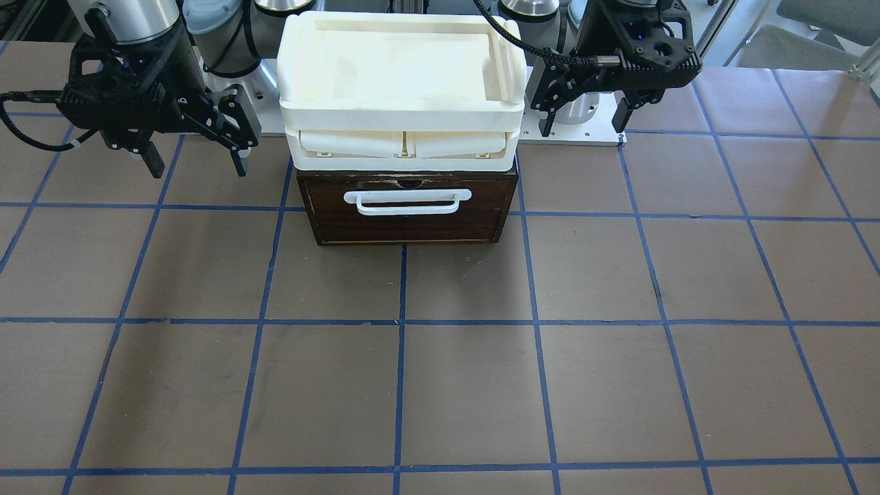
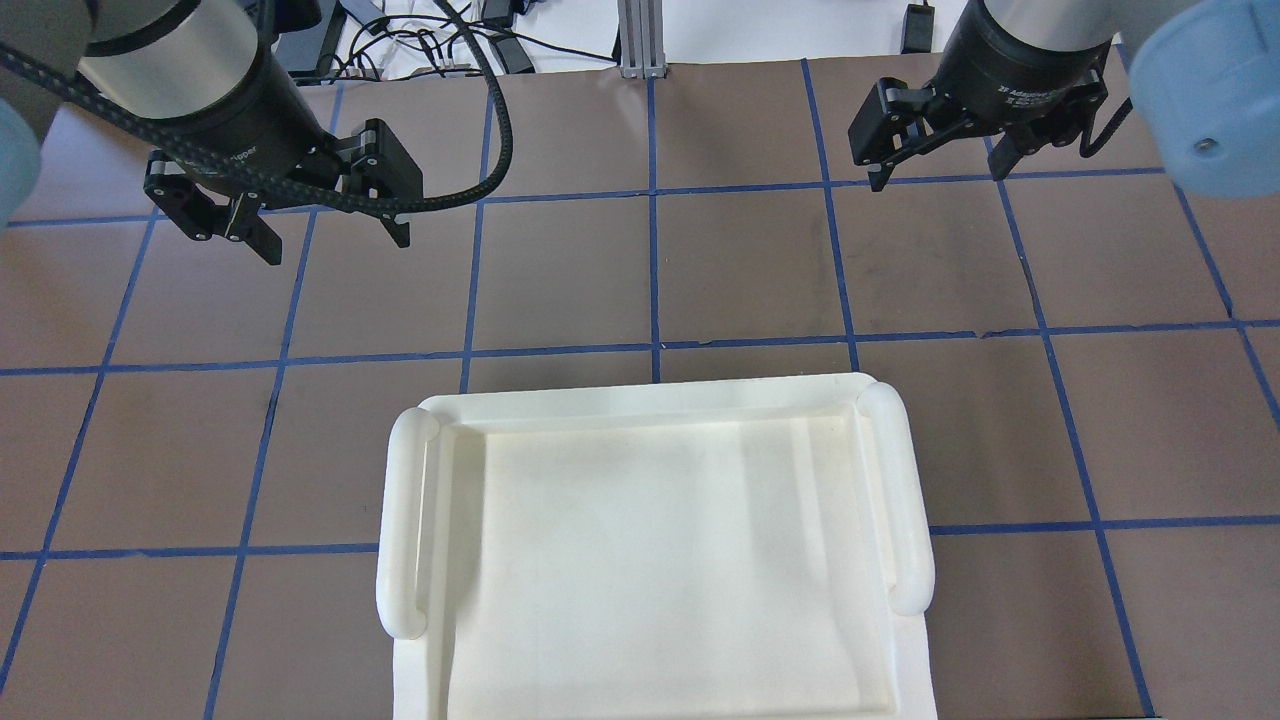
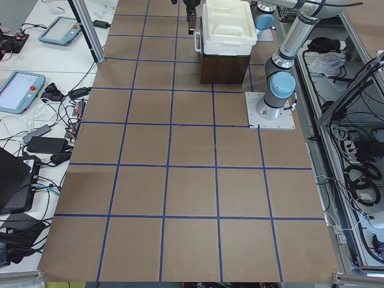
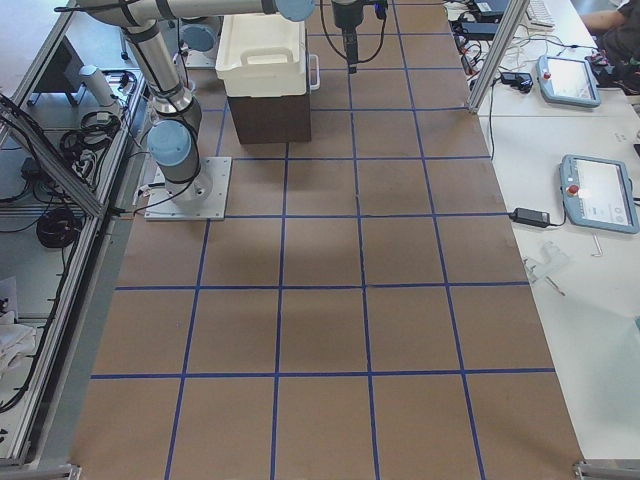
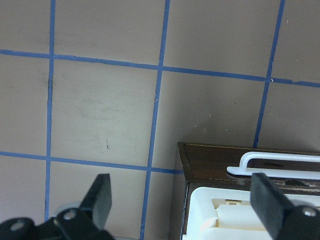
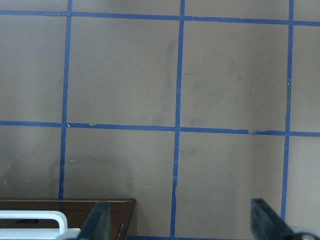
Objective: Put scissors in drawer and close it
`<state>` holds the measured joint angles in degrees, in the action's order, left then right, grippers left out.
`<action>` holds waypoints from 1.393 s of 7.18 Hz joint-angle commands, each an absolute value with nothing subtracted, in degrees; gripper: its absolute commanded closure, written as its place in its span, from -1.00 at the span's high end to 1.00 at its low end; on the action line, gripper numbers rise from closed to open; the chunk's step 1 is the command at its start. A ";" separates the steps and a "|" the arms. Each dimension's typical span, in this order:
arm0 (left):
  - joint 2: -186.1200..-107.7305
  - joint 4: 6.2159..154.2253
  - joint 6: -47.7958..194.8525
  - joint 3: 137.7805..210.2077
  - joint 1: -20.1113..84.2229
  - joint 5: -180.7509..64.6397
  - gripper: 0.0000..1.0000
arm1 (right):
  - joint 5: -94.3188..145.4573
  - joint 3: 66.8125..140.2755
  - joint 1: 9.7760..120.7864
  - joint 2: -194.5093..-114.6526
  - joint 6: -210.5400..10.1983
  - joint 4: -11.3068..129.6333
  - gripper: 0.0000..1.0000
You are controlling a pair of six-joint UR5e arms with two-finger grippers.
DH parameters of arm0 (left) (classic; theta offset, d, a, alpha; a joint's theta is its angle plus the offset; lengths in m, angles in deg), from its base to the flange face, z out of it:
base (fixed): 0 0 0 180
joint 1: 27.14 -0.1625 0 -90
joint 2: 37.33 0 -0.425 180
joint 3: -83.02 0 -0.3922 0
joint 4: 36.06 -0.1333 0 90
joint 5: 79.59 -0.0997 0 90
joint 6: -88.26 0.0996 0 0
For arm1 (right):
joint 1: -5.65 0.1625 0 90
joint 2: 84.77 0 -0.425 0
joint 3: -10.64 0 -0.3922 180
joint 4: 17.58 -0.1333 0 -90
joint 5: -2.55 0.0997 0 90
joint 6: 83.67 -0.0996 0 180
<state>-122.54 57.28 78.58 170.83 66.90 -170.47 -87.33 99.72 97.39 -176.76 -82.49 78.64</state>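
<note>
No scissors show in any view. The drawer [image 1: 412, 223] has a dark brown front and a white bar handle [image 1: 409, 201], and its front sits flush with its case, shut. My left gripper [image 1: 584, 117] hangs open beside the case, its fingers [image 5: 102, 200] apart with nothing between them; the drawer front [image 5: 210, 162] shows under it. On the other side my right gripper [image 1: 196, 151] is open too and holds nothing. The drawer's corner [image 6: 75, 206] shows at the bottom of the right wrist view.
A cream-white plastic tray unit [image 1: 402, 69] sits on top of the drawer case and hides it from overhead [image 2: 650, 540]. Brown table paper with a blue tape grid [image 1: 402, 344] stretches in front. Arm bases [image 3: 273, 102] stand beside the case.
</note>
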 commanded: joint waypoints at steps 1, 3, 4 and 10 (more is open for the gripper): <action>-123.46 54.91 80.61 170.57 66.38 -170.12 1.00 | -87.01 99.76 97.06 -177.41 -81.92 78.84 1.00; -123.73 54.91 80.70 170.48 66.11 -169.68 1.00 | -86.75 99.84 97.32 -177.41 -81.82 78.74 1.00; -123.81 54.91 80.70 170.48 66.20 -169.68 1.00 | -87.01 99.85 97.32 -177.32 -81.82 78.57 1.00; -123.64 54.91 80.61 170.56 66.29 -169.68 1.00 | -86.31 99.76 96.88 -177.67 -80.59 78.39 1.00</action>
<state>-123.65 54.93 80.57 170.57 66.29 -169.70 -86.54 99.76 96.91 -177.58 -80.68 78.44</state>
